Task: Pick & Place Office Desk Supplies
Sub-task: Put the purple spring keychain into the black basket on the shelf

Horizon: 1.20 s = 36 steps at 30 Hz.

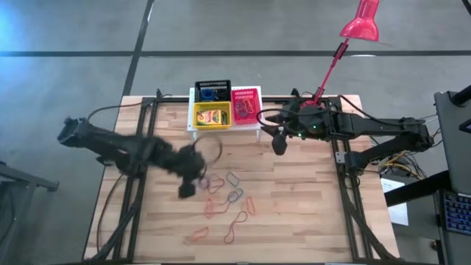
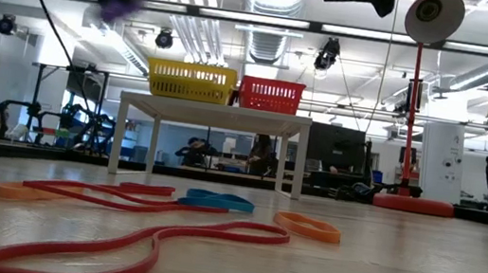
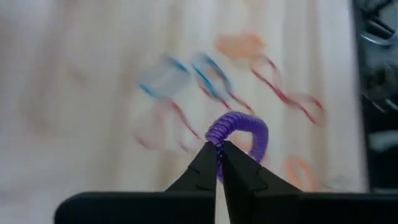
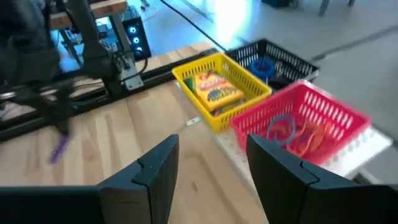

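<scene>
My left gripper is shut on a purple rubber band, above the loose rubber bands that lie flat on the wooden table; in the high view it is at the table's middle left. My right gripper hovers open and empty near the baskets. A yellow basket holds a crayon box. A red basket holds bands, and a black basket holds a blue band. All three stand on a white stand at the far edge. My left gripper pinches one end of the purple band's loop between its two fingertips, coming from above at a slant. The rest of the loop stands out beyond the fingers. The band is lifted clear of the table.
A red desk lamp stands at the far right, its base on the table. Orange, red and blue bands are scattered over the table's middle and near part. Bare wood lies to the left and right of them.
</scene>
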Tool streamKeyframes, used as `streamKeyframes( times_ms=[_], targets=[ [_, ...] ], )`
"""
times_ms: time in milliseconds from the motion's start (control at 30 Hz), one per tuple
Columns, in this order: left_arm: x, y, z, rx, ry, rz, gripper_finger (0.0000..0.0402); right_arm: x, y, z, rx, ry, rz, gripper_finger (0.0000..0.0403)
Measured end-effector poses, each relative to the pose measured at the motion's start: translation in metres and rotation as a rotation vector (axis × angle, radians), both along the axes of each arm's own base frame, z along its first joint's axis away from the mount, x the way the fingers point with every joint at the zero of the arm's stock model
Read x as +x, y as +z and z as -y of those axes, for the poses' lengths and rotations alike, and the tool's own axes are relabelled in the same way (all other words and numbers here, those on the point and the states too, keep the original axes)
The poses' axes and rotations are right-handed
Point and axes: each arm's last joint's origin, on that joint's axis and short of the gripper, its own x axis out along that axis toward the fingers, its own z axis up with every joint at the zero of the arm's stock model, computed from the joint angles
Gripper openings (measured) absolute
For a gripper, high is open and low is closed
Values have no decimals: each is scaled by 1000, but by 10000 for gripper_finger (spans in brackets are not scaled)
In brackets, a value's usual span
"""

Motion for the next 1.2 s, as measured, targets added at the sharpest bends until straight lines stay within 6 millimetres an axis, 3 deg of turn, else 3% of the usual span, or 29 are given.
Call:
streamKeyframes(
  times_ms=[167,367,467,600,733,867,1000,1200],
  targets=[
    [36,23,-60,117,17,64,10,-7,-3,-6,113,-33,-18,182],
    [80,65,-127,187,96,151,10,-20,5,-21,188,-75,49,182],
    [88,87,-166,199,204,157,10,-26,9,-29,185,-142,93,182],
    [81,107,-222,221,357,121,10,-29,11,-36,174,-215,135,182],
    [61,103,-275,222,501,62,10,-27,10,-37,190,-246,148,182],
    [37,86,-307,209,579,-36,10,-24,10,-37,192,-255,160,182],
    [22,66,-317,202,607,-138,10,-24,11,-37,188,-265,169,182],
    [19,40,-315,161,594,-229,10,-25,12,-36,177,-279,174,182]
  ],
)
